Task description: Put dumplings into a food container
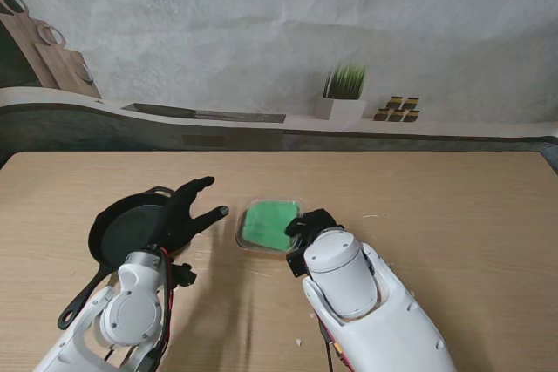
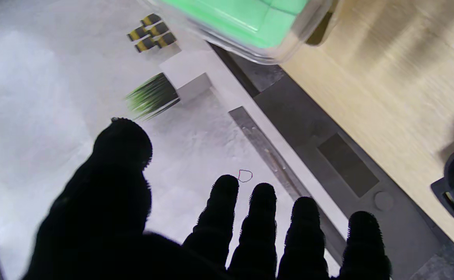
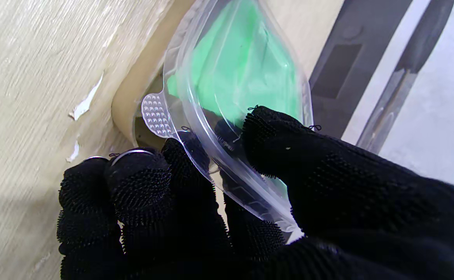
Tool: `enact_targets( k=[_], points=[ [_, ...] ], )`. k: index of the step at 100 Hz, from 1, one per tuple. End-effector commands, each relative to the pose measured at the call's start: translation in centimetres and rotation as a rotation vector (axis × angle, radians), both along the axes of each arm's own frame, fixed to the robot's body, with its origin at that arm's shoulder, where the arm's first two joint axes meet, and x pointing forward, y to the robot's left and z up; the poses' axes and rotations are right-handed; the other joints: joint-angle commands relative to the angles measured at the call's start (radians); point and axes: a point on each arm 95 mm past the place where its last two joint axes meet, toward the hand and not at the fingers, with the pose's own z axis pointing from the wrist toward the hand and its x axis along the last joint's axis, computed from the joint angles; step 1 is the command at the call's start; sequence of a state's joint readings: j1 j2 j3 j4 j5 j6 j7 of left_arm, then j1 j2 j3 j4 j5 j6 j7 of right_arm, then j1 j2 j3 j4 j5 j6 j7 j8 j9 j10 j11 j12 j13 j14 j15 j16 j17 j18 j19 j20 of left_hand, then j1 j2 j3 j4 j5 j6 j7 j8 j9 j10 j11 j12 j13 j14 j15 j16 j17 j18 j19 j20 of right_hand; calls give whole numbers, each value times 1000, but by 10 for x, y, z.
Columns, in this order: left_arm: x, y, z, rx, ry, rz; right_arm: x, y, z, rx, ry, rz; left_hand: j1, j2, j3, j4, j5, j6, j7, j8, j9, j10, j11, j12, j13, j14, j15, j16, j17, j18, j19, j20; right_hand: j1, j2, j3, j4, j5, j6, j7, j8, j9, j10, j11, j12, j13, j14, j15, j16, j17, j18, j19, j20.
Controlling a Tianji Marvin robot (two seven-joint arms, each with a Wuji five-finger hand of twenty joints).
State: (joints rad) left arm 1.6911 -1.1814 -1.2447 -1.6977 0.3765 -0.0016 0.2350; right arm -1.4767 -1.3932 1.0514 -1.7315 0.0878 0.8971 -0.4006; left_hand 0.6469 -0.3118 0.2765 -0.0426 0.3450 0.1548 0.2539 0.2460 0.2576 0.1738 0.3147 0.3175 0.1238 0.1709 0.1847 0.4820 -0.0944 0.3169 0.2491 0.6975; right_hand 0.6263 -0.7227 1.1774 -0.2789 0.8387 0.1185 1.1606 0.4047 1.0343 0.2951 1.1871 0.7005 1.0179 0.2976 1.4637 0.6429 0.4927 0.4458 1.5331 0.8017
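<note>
The clear rim of the food container (image 3: 227, 77) is pinched between the thumb and fingers of the right hand (image 3: 227, 194), near the middle of the wooden table (image 1: 436, 206). The left hand (image 1: 187, 211) is held spread and empty over a black pan (image 1: 122, 228), just left of the container

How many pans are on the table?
1. The black pan lies on the table's left side, partly under the open left hand. The right hand holds the green container beside it. No other pan shows.
</note>
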Motion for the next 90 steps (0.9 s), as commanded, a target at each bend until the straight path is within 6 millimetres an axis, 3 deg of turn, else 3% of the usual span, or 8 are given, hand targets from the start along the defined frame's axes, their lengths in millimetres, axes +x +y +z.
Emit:
enact_targets(
  k=[1,21,65,90],
  points=[
    [-8,-2,1,-7,-6,-19,-3,5,3,6,6,22,-22,31,-31,31,-6,-23,15,-8,-25,-38,-17,-16,-21,-28,-23,-14,-7,-19,-36,10,47,-2,81,-23,23,-21,18,26,48,87,67,12,54,75,56,-8,1,-51,71,29],
    [-23,1,-6,5,-38,-34,-1,2,7,60,14,54,-25,37,-40,30,10,-14,17,-8,-10,-31,-17,-18,-4,-17,-34,-14,3,-6,-44,19,51,1,74,-22,24,-17,17,28,50,89,67,17,54,77,59,-8,0,-48,71,32],
    [-30,1,-13,-19,-37,-25,20,1,-1,-101,36,97,-19,45,-51,31,24,-4,5,-10,-10,-29,-22,-18,-4,-17,-56,-10,1,-6,-57,34,45,8,62,-22,17,-1,13,22,55,90,61,27,65,75,60,-16,15,-40,73,33],
    [-30,0,-11,-30,-31,-24,27,1,-5,-179,63,112,-13,47,-53,33,32,7,0,-11,-10,-28,-23,-18,-2,-15,-64,-7,4,-6,-56,42,46,81,-62,0,-63,28,30,-20,-8,74,79,27,2,69,48,-4,-44,-65,53,38]
  ],
)
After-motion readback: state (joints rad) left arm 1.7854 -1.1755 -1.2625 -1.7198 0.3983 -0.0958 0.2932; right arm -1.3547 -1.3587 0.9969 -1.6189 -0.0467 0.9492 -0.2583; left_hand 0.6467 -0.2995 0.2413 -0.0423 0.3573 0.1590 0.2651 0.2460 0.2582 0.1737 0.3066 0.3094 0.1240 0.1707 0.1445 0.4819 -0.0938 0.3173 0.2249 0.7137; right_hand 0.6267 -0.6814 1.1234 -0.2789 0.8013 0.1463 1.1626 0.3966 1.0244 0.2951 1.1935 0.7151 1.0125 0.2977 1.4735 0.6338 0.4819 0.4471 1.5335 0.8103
